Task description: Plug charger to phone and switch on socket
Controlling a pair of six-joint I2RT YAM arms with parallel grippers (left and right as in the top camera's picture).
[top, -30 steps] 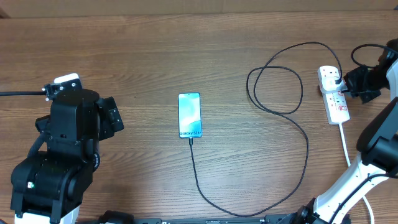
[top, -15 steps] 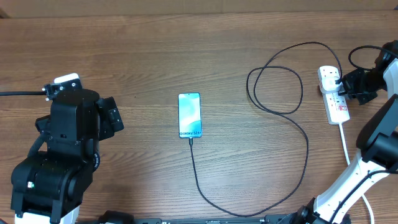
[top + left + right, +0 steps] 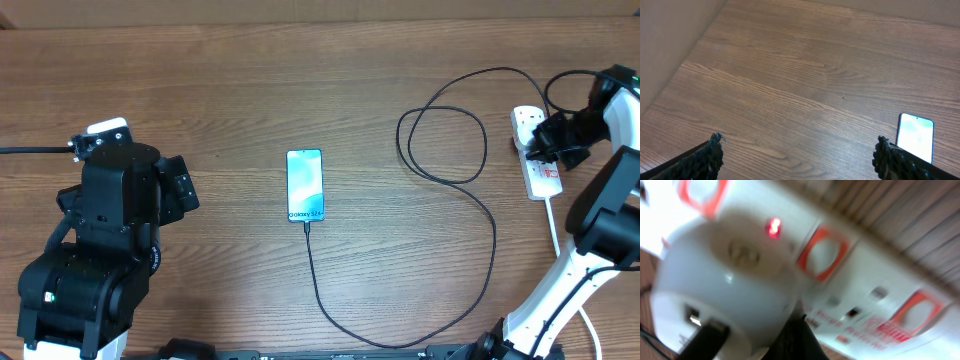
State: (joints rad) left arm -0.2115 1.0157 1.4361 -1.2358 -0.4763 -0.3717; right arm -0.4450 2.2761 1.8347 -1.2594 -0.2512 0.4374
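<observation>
The phone [image 3: 305, 185] lies flat mid-table with its screen lit; it also shows in the left wrist view [image 3: 914, 137]. The thin black charger cable [image 3: 494, 235] runs from the phone's lower edge, loops right and ends at the white socket strip [image 3: 545, 178]. My right gripper [image 3: 548, 140] sits on the strip's middle. In the right wrist view its dark tip [image 3: 800, 330] looks shut and presses beside a white rounded adapter [image 3: 735, 265] with a red light lit. My left gripper [image 3: 800, 150] is open and empty, left of the phone.
Red switches [image 3: 823, 253] line the strip. The strip's white cord [image 3: 556, 240] runs toward the front edge by the right arm base. The left arm's body [image 3: 110, 230] fills the front left. A wall edge shows at the left in the left wrist view.
My right gripper has moved left and slightly down, onto the strip's middle. The left arm, phone and cable have not moved.
</observation>
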